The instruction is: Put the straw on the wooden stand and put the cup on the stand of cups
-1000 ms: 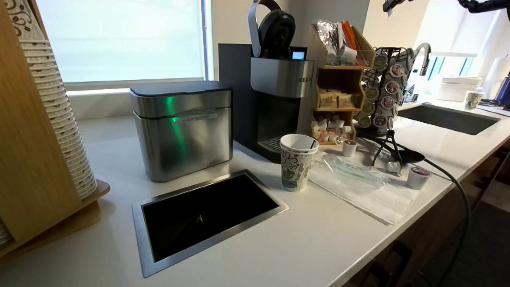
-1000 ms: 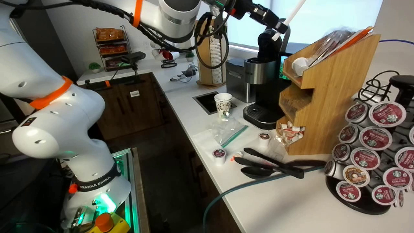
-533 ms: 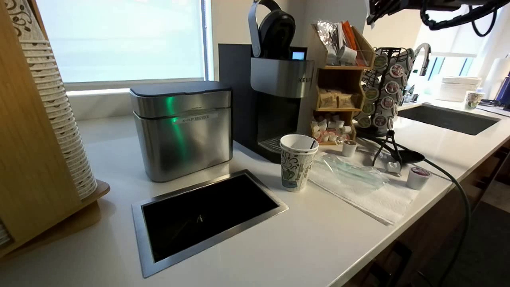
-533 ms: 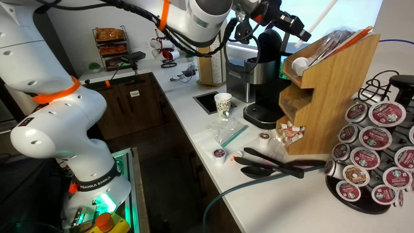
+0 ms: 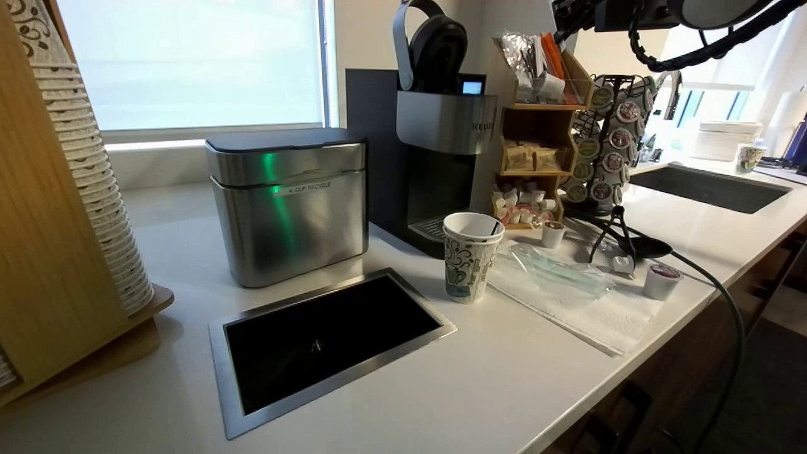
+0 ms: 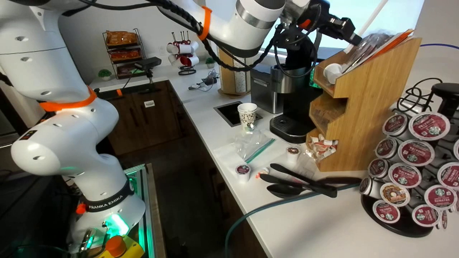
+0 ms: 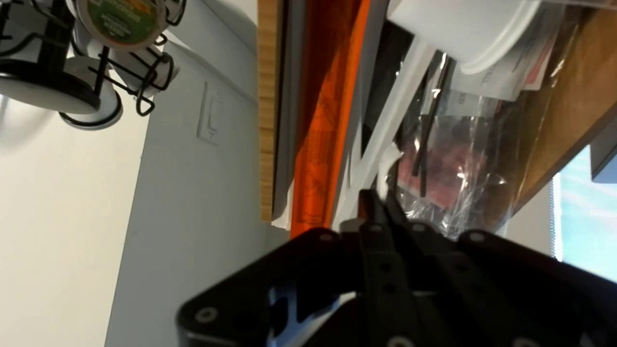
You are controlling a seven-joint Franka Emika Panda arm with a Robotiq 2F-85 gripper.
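My gripper [image 6: 355, 38] is shut on a long white straw [image 6: 374, 14], which slants above the open top of the wooden stand [image 6: 380, 111]. In the wrist view the fingertips [image 7: 381, 197] pinch a white piece of the straw [image 7: 387, 166], above the stand's top compartment; whether it touches the contents I cannot tell. The gripper also shows in an exterior view [image 5: 561, 28] over that stand. Two nested patterned paper cups [image 5: 470, 258] stand upright on the counter, also in an exterior view [image 6: 247, 113]. The wooden stand of cups [image 5: 63, 252] holds tall cup stacks [image 5: 107, 189].
The coffee maker [image 5: 447, 126] stands beside the wooden stand. A steel bin [image 5: 290, 208] and a counter opening [image 5: 334, 340] lie near the cups. A plastic bag [image 6: 254, 143], black utensils [image 6: 301, 182] and a pod carousel [image 6: 412, 165] are on the counter.
My gripper has carried the straw over to the wooden stand, moving right and lower in an exterior view. The cups have not moved.
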